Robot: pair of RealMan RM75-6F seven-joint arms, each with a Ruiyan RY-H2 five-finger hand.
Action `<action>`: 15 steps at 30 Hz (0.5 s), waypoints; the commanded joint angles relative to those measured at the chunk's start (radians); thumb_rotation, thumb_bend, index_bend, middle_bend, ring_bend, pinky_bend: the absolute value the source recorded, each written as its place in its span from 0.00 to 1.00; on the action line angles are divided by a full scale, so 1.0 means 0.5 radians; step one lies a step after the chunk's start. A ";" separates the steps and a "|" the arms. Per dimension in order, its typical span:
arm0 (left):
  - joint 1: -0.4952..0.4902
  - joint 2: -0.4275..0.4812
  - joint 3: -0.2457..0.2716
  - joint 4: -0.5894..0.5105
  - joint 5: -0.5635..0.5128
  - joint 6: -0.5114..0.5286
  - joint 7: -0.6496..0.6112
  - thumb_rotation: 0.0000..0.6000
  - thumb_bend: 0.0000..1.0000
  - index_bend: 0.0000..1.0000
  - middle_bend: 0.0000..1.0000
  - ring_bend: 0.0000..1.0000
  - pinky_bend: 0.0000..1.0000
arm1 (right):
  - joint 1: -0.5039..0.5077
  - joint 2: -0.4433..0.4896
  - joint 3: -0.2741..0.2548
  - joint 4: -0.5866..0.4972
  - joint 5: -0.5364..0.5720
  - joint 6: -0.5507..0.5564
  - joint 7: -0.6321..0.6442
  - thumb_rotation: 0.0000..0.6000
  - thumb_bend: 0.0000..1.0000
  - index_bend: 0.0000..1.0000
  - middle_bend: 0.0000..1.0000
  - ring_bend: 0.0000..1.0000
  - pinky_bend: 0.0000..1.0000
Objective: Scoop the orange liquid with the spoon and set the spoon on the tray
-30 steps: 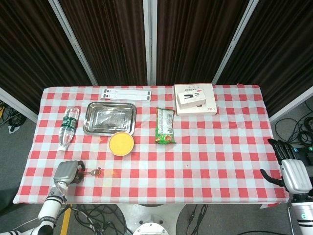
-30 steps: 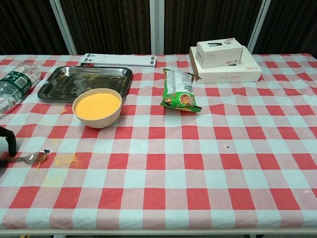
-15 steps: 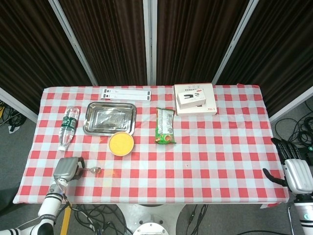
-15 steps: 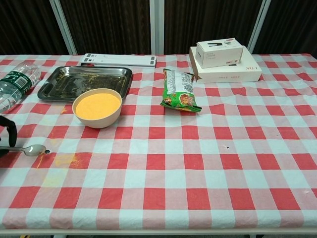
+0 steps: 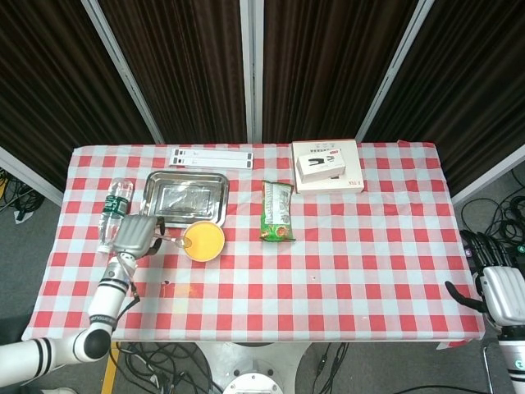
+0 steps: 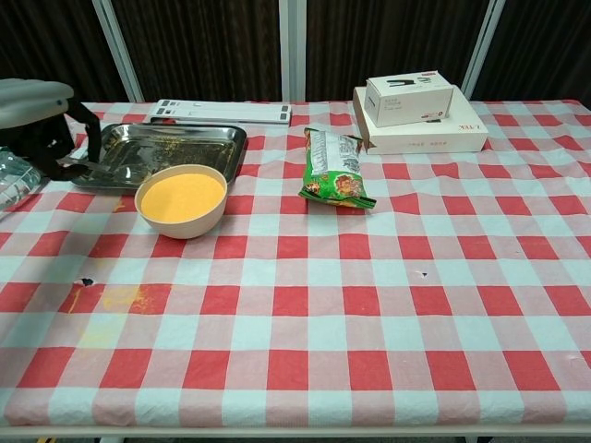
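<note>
Just left of the bowl (image 5: 203, 240), left hand (image 5: 135, 234) gripping spoon (image 5: 172, 240) in closed fingers, poised to scoop; next, dip into orange liquid (image 6: 181, 196), level.

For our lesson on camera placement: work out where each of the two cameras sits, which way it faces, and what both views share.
Head view: high above the near table edge, looking steeply down on the whole table; shows the left robot hand with its arm, and the right robot hand.
Chest view: low at the near edge, looking across toward the curtains; shows only the left robot hand.
Shared: bowl, tray, snack bag.
</note>
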 commanded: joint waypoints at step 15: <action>-0.327 -0.234 0.128 0.160 -0.308 0.032 0.416 1.00 0.46 0.57 1.00 0.91 0.94 | -0.027 0.010 0.016 0.029 0.013 0.051 0.028 1.00 0.18 0.05 0.08 0.00 0.05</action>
